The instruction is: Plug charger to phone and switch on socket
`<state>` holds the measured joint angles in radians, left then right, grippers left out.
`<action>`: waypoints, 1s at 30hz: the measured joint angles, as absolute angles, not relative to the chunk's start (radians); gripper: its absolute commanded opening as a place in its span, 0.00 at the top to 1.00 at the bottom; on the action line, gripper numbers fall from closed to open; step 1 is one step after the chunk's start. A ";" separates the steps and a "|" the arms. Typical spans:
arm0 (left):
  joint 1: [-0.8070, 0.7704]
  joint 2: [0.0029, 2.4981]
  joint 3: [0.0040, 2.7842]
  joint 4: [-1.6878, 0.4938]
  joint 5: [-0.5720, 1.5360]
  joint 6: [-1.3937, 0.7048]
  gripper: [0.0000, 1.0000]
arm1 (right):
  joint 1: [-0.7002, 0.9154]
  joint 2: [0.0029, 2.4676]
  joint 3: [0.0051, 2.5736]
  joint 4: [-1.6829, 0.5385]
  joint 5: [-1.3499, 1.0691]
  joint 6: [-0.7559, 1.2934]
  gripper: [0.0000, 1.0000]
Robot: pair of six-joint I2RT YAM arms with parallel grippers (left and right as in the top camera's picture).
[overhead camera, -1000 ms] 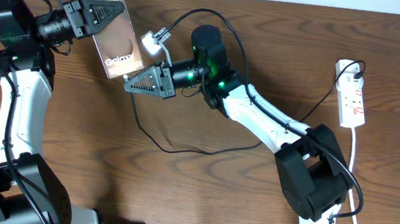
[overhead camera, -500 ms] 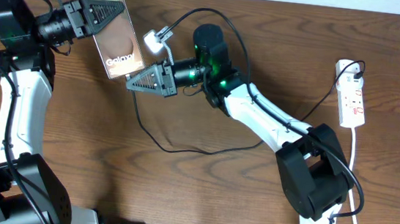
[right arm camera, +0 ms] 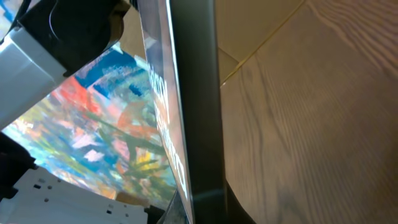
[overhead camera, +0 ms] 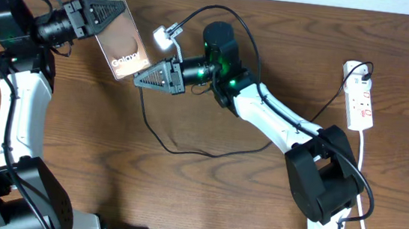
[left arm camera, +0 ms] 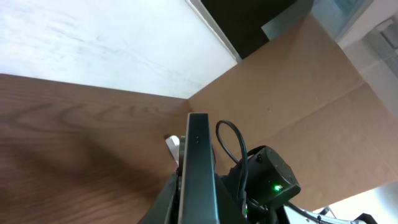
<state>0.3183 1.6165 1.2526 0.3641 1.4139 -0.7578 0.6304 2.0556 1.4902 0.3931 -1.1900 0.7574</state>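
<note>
– Where is the phone [overhead camera: 125,43]?
– At the far left of the bench [overhead camera: 73,154], lifted off the wood and tilted, its bronze back with the white lettering facing up. The left end effector [overhead camera: 109,11] is clamped on its upper part
– And the charger [overhead camera: 186,151]?
– The thin black cable loops across the bench and rises into the right end effector [overhead camera: 138,80], whose fingers are pressed together on it right at the phone's lower edge. I cannot make out the plug tip
– The socket [overhead camera: 361,99]?
– Flat at the right edge of the bench, well apart from the phone, with the cable reaching its top end and a white cord [overhead camera: 363,182] trailing toward the front
</note>
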 measured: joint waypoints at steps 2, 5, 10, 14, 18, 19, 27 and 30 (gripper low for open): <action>0.328 1.617 1.252 0.361 1.422 -0.758 0.93 | 0.625 2.055 1.492 0.352 -1.171 0.741 0.99; 0.347 1.617 1.251 0.358 1.451 -0.758 0.93 | 0.611 2.055 1.498 0.259 -1.136 0.711 0.99; 0.389 1.617 1.251 0.355 1.468 -0.759 0.93 | 0.588 2.055 1.499 0.079 -1.058 0.634 0.99; 0.415 1.617 1.251 0.355 1.469 -0.762 0.93 | 0.571 2.055 1.503 -0.093 -0.950 0.587 0.99; 0.419 1.617 1.251 0.355 1.473 -0.763 0.93 | 0.544 2.055 1.507 -0.325 -0.755 0.562 0.99; 0.419 1.617 1.251 0.355 1.477 -0.763 0.93 | 0.535 2.055 1.508 -0.399 -0.681 0.564 0.99; 0.419 1.617 1.251 0.355 1.488 -0.766 0.93 | 0.465 2.055 1.508 -0.801 -0.154 0.687 0.99; 0.419 1.617 1.251 0.355 1.490 -0.766 0.93 | 0.451 2.055 1.508 -0.871 -0.018 0.729 0.99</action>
